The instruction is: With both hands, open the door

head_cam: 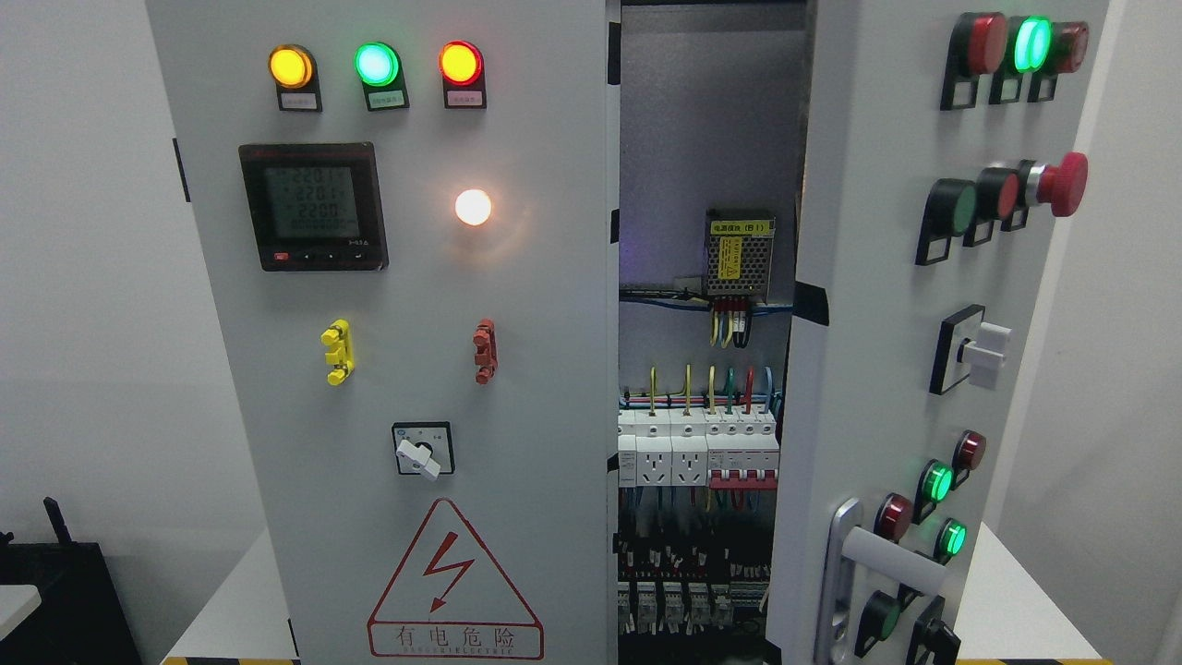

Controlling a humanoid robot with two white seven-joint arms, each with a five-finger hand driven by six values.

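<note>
A grey electrical cabinet fills the head view. Its right door (886, 369) stands swung partly open toward me, carrying indicator lamps, push buttons and a silver lever handle (882, 554) near its lower edge. The left door (416, 369) is flat and closed, with four lit lamps, a digital meter (312, 205) and a rotary switch (422, 450). Through the gap between the doors I see the interior (706, 416) with a power supply, wiring and rows of breakers. Neither of my hands nor arms shows anywhere in the picture.
The cabinet stands on a white table (231, 600) with a yellow-black striped front edge. A black object (65, 591) sits at the lower left. Plain white walls flank the cabinet on both sides.
</note>
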